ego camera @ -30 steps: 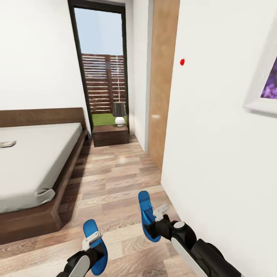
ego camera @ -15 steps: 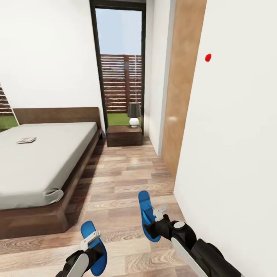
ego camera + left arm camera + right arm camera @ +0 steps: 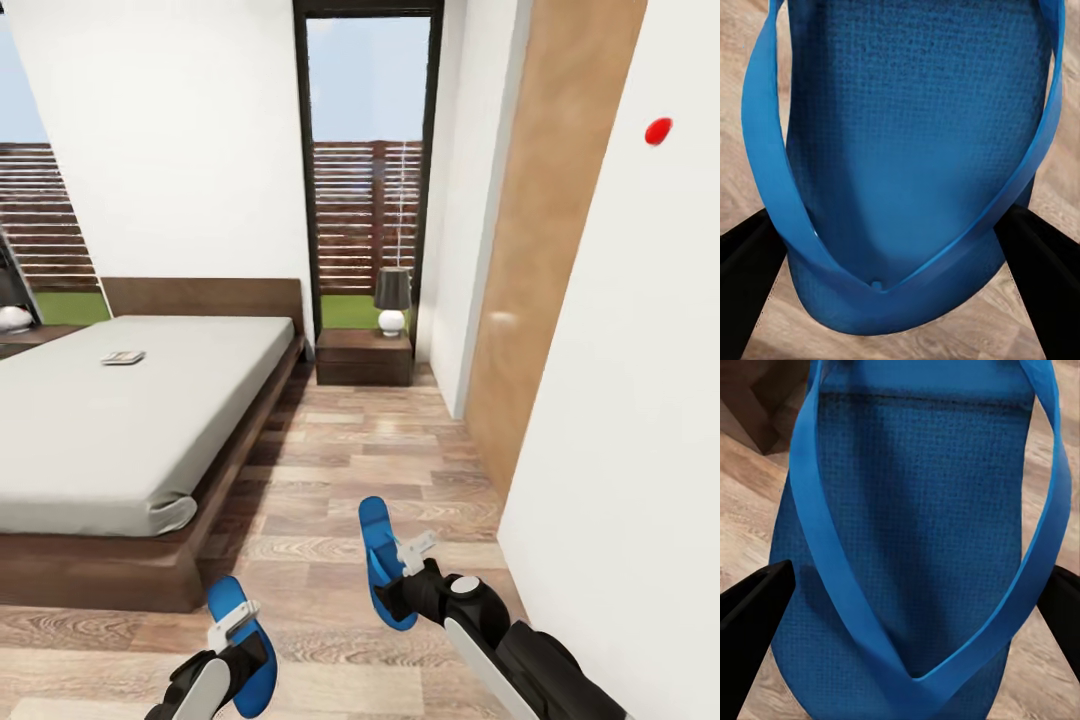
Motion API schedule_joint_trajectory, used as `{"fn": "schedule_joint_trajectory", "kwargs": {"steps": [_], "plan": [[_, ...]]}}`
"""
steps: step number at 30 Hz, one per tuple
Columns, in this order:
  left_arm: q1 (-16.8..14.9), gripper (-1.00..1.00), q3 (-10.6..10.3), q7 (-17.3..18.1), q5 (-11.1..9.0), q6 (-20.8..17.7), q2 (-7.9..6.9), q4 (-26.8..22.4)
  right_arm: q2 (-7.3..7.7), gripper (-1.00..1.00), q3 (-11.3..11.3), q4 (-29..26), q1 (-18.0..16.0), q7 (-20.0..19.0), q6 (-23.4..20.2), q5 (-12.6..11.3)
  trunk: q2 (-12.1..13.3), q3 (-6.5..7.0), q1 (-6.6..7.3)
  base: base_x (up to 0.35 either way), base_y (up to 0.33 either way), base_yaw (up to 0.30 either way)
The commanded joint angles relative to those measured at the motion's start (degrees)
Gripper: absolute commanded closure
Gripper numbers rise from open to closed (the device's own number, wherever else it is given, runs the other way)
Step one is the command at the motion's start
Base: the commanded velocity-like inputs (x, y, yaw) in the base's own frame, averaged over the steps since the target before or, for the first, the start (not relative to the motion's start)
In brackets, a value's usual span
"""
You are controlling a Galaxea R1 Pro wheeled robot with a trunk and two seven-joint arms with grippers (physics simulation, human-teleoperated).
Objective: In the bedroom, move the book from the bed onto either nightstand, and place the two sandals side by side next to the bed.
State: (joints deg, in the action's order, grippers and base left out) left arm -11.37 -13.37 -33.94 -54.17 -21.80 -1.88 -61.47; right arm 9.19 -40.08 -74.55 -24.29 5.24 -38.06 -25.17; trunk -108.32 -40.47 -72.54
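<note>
1. I am carrying one blue sandal in each claw, so both shoes can be set down together beside the bed. My left claw is pinching the left sandal at about 7 o'clock in the head view, and my right claw is pinching the right sandal at about 5 o'clock.

2. In the wrist views each sandal is sitting lengthwise between the dark fingers, strap side facing the camera, with a finger pressing on each edge of the sole. I judge that this hold is keeping the shoes pointing forward, ready for a parallel drop.

3. Both sandals are hanging well above the wooden floor, well apart from each other, so they are not yet side by side.

4. The bed is lying at 9 to 10 o'clock, with open floor along its near side, which I judge a good spot for the shoes.

5. The book is resting flat on the mattress, far from me, toward the headboard.

6. The nightstand is standing at 12 o'clock against the window, beside the bed head, with a lamp on top; some bare top remains for the book.
</note>
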Motion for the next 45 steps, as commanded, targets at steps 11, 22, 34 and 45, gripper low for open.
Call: {"fn": "schedule_joint_trajectory", "kwargs": {"steps": [11,22,34,45], "plan": [[-0.06,1.00,-0.14,-0.75,-0.34,0.72,-0.08,-0.12,-0.03,1.00,-0.16,2.00,-0.20,0.40,-0.17,-0.54,-0.03,-0.06,-0.03,0.323,0.058,0.275],[7.75,1.00,3.95,-1.86,-0.34,3.56,-1.64,-7.71,-3.68,1.00,0.15,13.84,-2.14,-4.91,0.14,1.90,-0.03,-0.06,-0.03,0.304,0.158,0.110],[7.94,1.00,0.88,-1.65,-0.10,2.10,-0.33,-7.73,-3.28,1.00,0.90,10.91,-2.25,-5.15,-0.08,2.64,-0.03,-0.06,-0.03,0.264,-0.200,-0.027],[-2.06,1.00,0.81,-1.23,-0.50,0.68,3.02,3.57,-3.31,1.00,0.20,10.75,-2.03,-5.15,-0.08,2.66,-0.03,-0.06,-0.03,0.260,-0.231,-0.001]]}}
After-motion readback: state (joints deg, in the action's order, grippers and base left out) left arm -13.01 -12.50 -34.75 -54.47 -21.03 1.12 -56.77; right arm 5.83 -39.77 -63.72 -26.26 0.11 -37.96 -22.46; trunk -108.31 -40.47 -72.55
